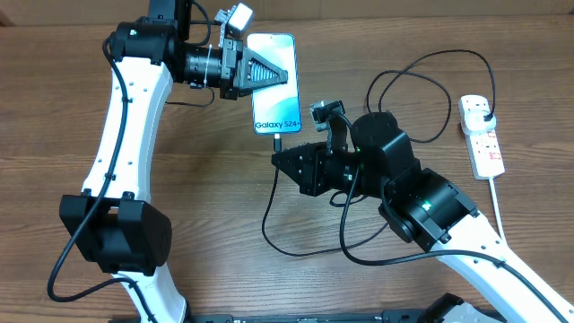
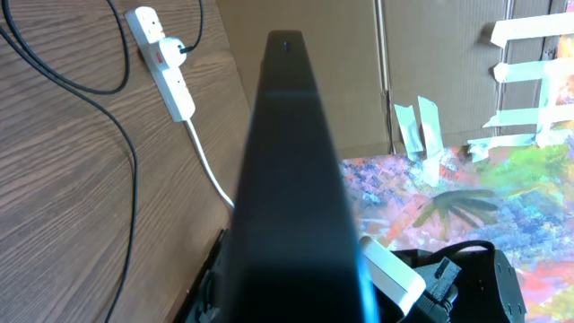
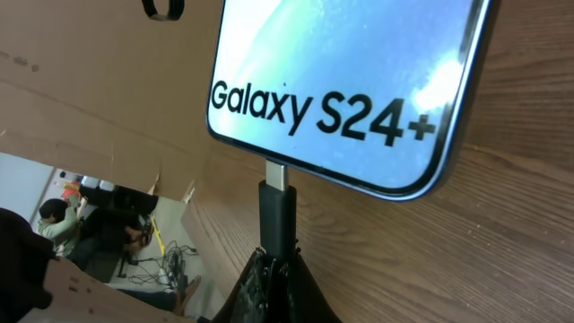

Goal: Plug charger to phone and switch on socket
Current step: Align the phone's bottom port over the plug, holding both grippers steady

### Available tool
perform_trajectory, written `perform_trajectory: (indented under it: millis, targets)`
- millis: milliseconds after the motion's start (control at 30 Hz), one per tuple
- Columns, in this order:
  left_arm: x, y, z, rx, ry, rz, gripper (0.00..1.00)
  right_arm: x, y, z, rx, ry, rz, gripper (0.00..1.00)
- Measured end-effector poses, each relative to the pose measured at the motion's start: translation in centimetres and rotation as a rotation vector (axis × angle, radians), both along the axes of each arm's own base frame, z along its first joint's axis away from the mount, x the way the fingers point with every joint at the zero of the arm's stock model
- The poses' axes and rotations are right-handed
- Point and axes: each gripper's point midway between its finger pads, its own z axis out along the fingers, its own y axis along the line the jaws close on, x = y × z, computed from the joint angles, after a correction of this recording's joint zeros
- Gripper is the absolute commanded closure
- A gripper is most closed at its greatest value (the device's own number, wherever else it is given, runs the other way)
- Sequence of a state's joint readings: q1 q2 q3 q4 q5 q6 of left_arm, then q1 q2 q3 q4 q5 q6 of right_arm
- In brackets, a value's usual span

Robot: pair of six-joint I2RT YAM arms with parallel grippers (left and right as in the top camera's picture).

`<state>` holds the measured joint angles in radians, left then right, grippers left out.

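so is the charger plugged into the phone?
Not fully: charger tip meets the phone edge, bare metal showing; right gripper shut on it.

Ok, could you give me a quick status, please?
Left gripper shut on phone. Right gripper shut on charger, connector at phone's port. Socket untouched. Nothing in the way.

Wood-grain table (image 1: pixel 54 90), brown, fills the overhead view. Left wrist view: brown cardboard panels (image 2: pixel 430 81) past the table edge, pale tape strips (image 2: pixel 529 36) stuck on them upper right, multicoloured paint-splashed sheet (image 2: pixel 511 206) below. Right wrist view: 1 seated person (image 3: pixel 52 224) far off, blurred; loose cables (image 3: pixel 169 265) on the floor nearby.
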<state>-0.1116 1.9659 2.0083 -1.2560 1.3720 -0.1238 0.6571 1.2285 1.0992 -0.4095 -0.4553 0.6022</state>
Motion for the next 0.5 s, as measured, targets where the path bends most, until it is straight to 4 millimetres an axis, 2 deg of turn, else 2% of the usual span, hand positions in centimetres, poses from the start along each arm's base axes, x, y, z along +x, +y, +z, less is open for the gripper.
perform_trajectory:
  millis: [500]
  targets:
    - [-0.01,0.0,0.0,0.0,0.0,0.0,0.96,-0.01,-0.02,-0.05,-0.002,0.002,-0.001,0.96]
